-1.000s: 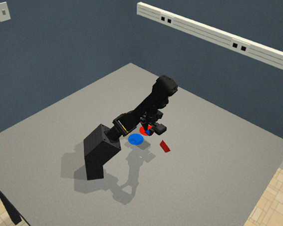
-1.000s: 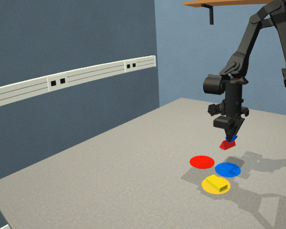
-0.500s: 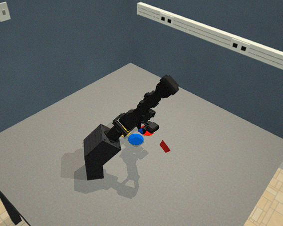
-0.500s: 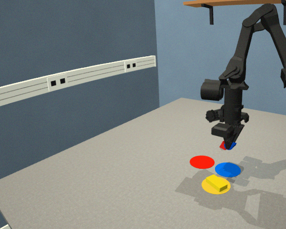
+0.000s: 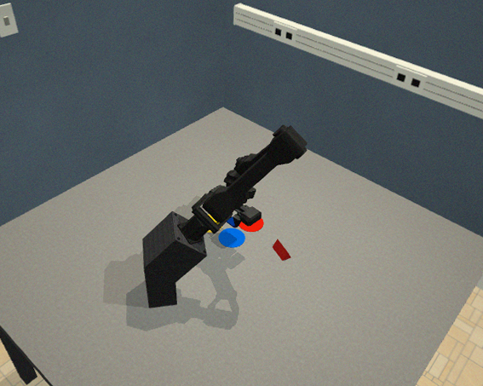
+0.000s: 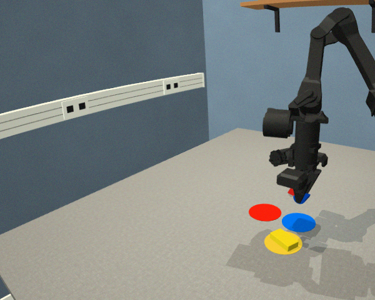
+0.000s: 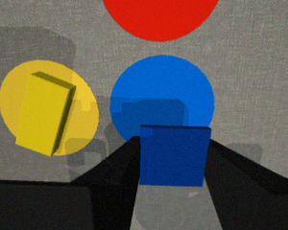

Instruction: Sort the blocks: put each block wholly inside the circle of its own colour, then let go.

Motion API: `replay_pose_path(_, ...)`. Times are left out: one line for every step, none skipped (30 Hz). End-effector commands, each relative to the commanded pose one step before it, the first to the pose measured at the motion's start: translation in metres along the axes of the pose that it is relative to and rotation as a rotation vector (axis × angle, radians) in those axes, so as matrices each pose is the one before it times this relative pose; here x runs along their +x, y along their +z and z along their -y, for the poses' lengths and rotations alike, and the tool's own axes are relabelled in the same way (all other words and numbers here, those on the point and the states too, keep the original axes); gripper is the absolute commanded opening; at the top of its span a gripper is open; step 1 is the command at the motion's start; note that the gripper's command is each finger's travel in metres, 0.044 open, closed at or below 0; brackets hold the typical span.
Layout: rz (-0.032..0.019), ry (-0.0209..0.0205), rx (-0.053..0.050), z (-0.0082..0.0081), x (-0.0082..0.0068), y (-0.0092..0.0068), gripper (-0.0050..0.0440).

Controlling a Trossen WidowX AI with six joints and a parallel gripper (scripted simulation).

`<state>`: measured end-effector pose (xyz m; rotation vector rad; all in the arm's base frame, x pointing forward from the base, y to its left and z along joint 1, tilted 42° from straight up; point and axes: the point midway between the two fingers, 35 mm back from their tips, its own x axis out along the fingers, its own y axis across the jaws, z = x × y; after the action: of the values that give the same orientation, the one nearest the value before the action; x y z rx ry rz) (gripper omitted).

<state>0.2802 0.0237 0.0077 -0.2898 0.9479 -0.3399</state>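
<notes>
item 1, nearest your wrist view: gripper (image 7: 173, 192), clamped on the blue block (image 7: 175, 154). the block sits square between the two dark fingers, held above the table (image 6: 156, 219), not touching it.

item 2, just beyond: blue circle (image 7: 163, 91). the block's far edge overlaps the circle's near rim in the wrist view, but the block hangs higher, so you cannot take that overlap as being over the disc. in the exterior view the block (image 6: 304, 197) hangs up and behind the blue circle (image 6: 294, 219).

item 3, to the side: yellow block (image 7: 43, 112) lying inside the yellow circle (image 7: 84, 103); this one looks sorted.

item 4, farther: red circle (image 7: 160, 16), nothing on it.

item 5, farthest, off to the side in the top view: red block (image 5: 281, 249), well apart from the red circle (image 5: 255, 224), not yet sorted.

risks, as a judgement: if you release from this height, the block may bounce or tip and end across the rim. if you lower short of centre, part of it stays outside the blue. if you drift sideways on the way down, you could nudge the yellow block out of its circle.
</notes>
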Motion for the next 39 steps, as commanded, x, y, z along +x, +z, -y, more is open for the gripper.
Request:
replay_pose_path(-0.00132, -0.00092, -0.0004, -0.00084, 0.00716, -0.0016, 0.0085)
replay_pose_path(-0.00022, 0.00082, 0.0002, 0.00002, 0.0031, -0.00015, 0.0085)
replay_pose_path(0.00012, -0.00022, 0.0001, 0.00021, 0.00312, -0.00014, 0.0085)
replay_pose_path(0.0, 0.0, 0.0, 0.0, 0.0, 0.0, 0.0085)
replay_pose_path(0.0, 0.0, 0.0, 0.0, 0.0, 0.0, 0.0085)
replay_pose_path(0.00017, -0.00025, 0.0001, 0.00026, 0.00311, -0.00017, 0.0085)
replay_pose_path(0.00022, -0.00029, 0.0001, 0.0003, 0.00311, -0.00021, 0.0085)
replay_pose_path(0.00037, -0.0002, -0.0002, 0.0003, 0.00305, -0.00022, 0.0085)
replay_pose_path(0.00047, -0.00006, -0.0005, 0.00025, 0.00257, -0.00019, 0.0085)
replay_pose_path(0.00039, -0.00006, -0.0004, 0.00021, 0.002, -0.00017, 0.0085)
replay_pose_path(0.00029, -0.00006, -0.0003, 0.00016, 0.00142, -0.00013, 0.0085)
replay_pose_path(0.00018, -0.00004, -0.0002, 0.0001, 0.00085, -0.00008, 0.0085)
replay_pose_path(0.00006, -0.00001, -0.0001, 0.00003, 0.00028, -0.00003, 0.0085)
replay_pose_path(0.00091, 0.0002, 0.0006, -0.00009, -0.00003, 0.00049, 0.0085)
replay_pose_path(0.00107, 0.00023, 0.0007, -0.0001, -0.00003, 0.00057, 0.0085)
replay_pose_path(0.00061, -0.00003, 0.0004, -0.00003, -0.00002, 0.00031, 0.0085)
replay_pose_path(0.00042, -0.00132, 0.0001, 0.00019, 0.0, 0.00011, 0.0085)
replay_pose_path(0.00017, -0.00081, 0.0, 0.00012, 0.0, 0.00003, 0.0085)
replay_pose_path(0.00004, -0.00018, 0.0, 0.00003, 0.0, 0.00001, 0.0085)
replay_pose_path(0.0002, 0.00028, -0.0004, -0.00014, -0.00006, 0.00001, 0.0085)
replay_pose_path(0.0, 0.0, 0.0, 0.0, 0.0, 0.0, 0.0085)
replay_pose_path(0.0, 0.0, 0.0, 0.0, 0.0, 0.0, 0.0085)
replay_pose_path(0.00061, 0.00079, 0.0012, -0.0004, -0.00019, 0.00003, 0.0085)
replay_pose_path(0.00006, 0.00006, 0.0002, -0.00003, -0.00002, 0.0, 0.0085)
replay_pose_path(0.00798, 0.00076, 0.0058, 0.00032, -0.00161, 0.0026, 0.0085)
replay_pose_path(0.0, 0.0, 0.0, 0.0, 0.0, 0.0, 0.0085)
replay_pose_path(-0.00351, -0.00031, -0.0026, -0.00013, 0.00099, -0.00103, 0.0085)
replay_pose_path(-0.00226, 0.00008, -0.0016, -0.00007, 0.0013, -0.00039, 0.0085)
replay_pose_path(-0.00108, 0.00073, -0.0006, -0.00024, 0.00155, 0.00006, 0.0085)
replay_pose_path(-0.00019, 0.00011, 0.0, -0.00015, 0.00159, 0.00015, 0.0085)
replay_pose_path(-0.00018, 0.0001, 0.0, -0.00014, 0.0016, 0.00014, 0.0085)
replay_pose_path(-0.00016, 0.0001, 0.0, -0.00013, 0.0016, 0.00013, 0.0085)
replay_pose_path(-0.00015, 0.00009, 0.0, -0.00012, 0.0016, 0.00012, 0.0085)
replay_pose_path(-0.00014, 0.00009, 0.0, -0.00012, 0.00161, 0.00011, 0.0085)
replay_pose_path(-0.00013, 0.00009, 0.0, -0.00011, 0.00161, 0.00011, 0.0085)
replay_pose_path(-0.00012, 0.00009, 0.0, -0.0001, 0.00161, 0.0001, 0.0085)
replay_pose_path(-0.00011, 0.00009, 0.0, -0.0001, 0.00161, 0.00009, 0.0085)
replay_pose_path(0.0, 0.0, 0.0, 0.0, 0.0, 0.0, 0.0085)
replay_pose_path(0.0, 0.0, 0.0, 0.0, 0.0, 0.0, 0.0085)
